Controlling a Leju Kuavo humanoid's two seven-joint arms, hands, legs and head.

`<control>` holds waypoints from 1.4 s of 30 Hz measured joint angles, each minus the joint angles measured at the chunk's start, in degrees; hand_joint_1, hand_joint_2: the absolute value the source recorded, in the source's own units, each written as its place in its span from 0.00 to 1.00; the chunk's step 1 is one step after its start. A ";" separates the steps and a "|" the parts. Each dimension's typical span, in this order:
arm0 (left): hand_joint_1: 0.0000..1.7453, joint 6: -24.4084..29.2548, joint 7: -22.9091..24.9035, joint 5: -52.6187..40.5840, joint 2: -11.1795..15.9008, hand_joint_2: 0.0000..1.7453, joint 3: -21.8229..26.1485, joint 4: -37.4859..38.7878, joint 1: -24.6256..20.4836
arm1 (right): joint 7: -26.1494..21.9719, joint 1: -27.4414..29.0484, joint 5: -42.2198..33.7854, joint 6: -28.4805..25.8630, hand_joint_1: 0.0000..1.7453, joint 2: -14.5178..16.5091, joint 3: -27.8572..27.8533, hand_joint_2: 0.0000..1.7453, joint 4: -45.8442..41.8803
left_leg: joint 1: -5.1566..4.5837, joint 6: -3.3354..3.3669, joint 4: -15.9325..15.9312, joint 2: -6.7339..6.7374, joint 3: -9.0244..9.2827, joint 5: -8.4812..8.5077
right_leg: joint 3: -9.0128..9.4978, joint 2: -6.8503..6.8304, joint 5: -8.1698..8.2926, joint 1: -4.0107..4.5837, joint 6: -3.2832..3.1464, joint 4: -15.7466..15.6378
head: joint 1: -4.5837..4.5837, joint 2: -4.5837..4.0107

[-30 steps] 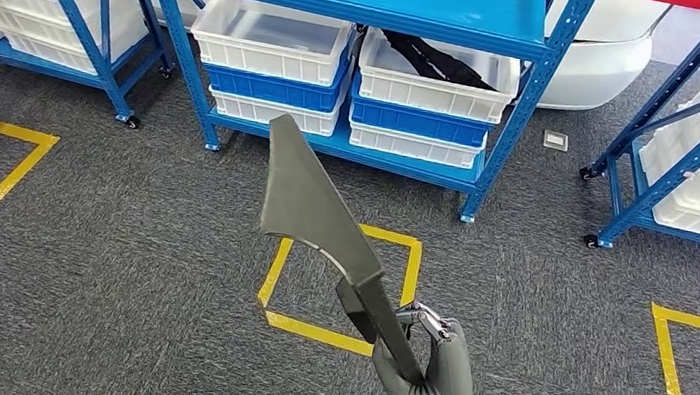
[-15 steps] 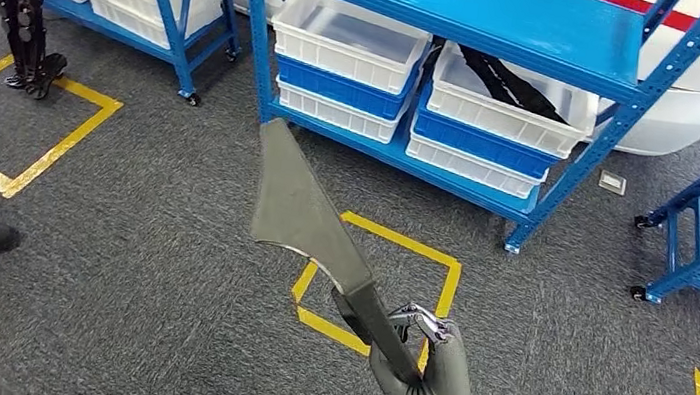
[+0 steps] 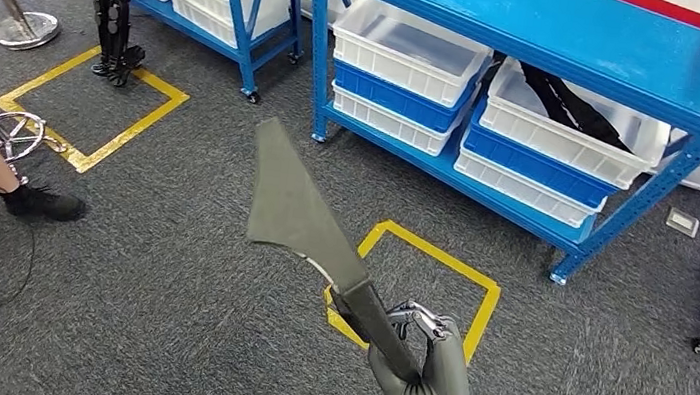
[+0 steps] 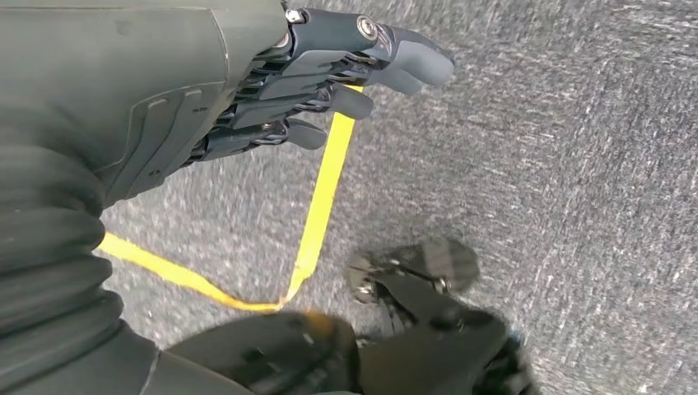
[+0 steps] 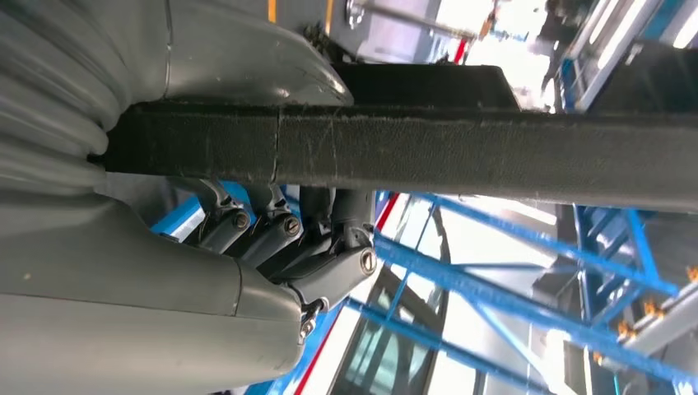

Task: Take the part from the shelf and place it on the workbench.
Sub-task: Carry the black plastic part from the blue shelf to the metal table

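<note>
Nearest, right hand (image 3: 432, 374): my fingers (image 5: 333, 267) are wrapped round the narrow stem of the part (image 3: 299, 209); its broad, flat, matte dark-grey blade rises up and away from me.
Left hand (image 4: 206, 90): hangs by my side over the carpet, fingers loosely apart, holding nothing.
Floor (image 3: 164, 286): coarse grey carpet with yellow tape squares (image 3: 428, 268).
Shelf (image 3: 586, 45): blue steel racking with white and blue plastic bins, behind the part.
Progress: I judge the pick done; the part is off the shelf. No bench is visible, so carrying and placing remain.
</note>
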 joint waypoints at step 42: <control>0.00 -3.03 -4.03 -4.95 -0.04 1.00 -2.46 0.07 0.75 | 4.88 -0.12 2.59 -4.14 1.00 -1.85 6.11 1.00 1.79 | 0.16 0.94 -9.17 3.42 5.03 4.34 | 1.18 -6.48 -2.02 0.42 2.12 0.59 | 0.23 0.00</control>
